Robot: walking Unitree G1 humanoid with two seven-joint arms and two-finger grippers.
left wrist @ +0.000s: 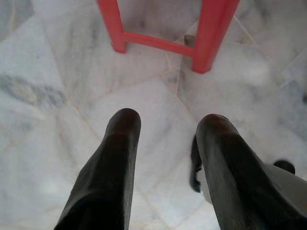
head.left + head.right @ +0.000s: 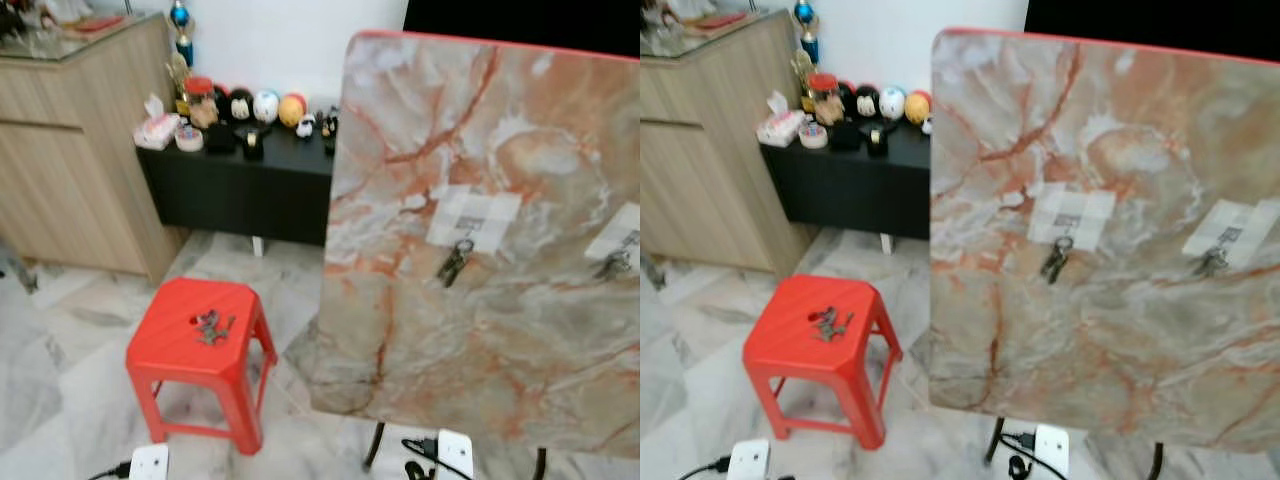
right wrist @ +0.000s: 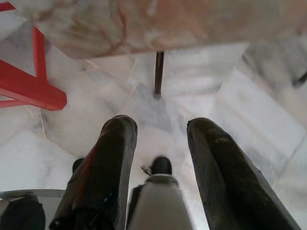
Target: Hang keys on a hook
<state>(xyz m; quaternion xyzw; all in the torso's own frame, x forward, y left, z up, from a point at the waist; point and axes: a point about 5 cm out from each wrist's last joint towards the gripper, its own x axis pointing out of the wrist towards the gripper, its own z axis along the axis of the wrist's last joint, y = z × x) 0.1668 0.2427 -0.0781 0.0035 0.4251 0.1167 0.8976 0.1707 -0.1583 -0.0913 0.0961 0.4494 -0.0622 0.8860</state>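
Marble board point(image 2: 500, 300) ahead of my right gripper point(image 3: 158, 129), red stool point(image 2: 180, 350) ahead of my left gripper point(image 1: 165, 124). Both hang low, fingers spread, empty. Keys point(image 2: 212, 327) on stool top, up-forward of left: I'd take left arm.

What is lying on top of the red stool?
A small bunch of keys lies on the seat of the red stool, near its middle. Nothing else rests there. How many keys are in the bunch is too small to tell.

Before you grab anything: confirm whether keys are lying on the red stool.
Yes, a small bunch of keys lies loose on the seat of the red stool.
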